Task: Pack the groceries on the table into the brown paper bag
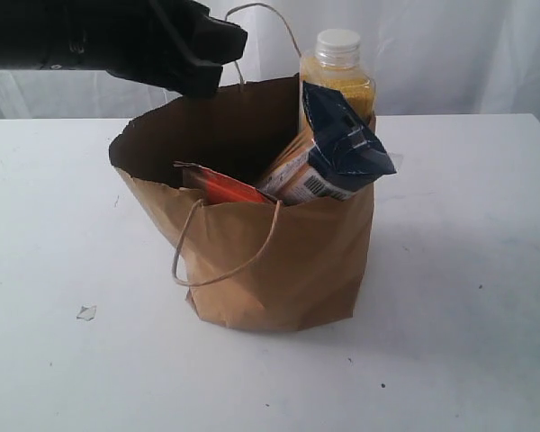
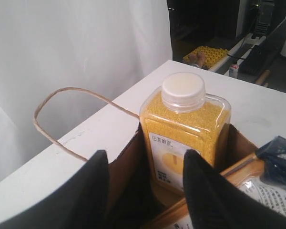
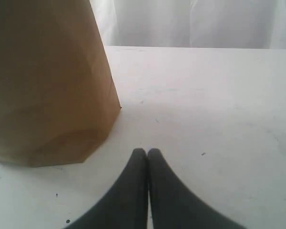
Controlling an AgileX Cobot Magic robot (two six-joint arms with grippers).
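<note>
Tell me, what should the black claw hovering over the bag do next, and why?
Probably lift the left gripper straight up, away from the brown paper bag. Its jaws are open and empty, and the yellow-grain bottle before them already stands inside the bag beside the navy-cream packet.

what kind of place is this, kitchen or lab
Probably a lab or test room: a white table before a hung white curtain, and past the curtain's edge, dim benches with cables and gear.
</note>
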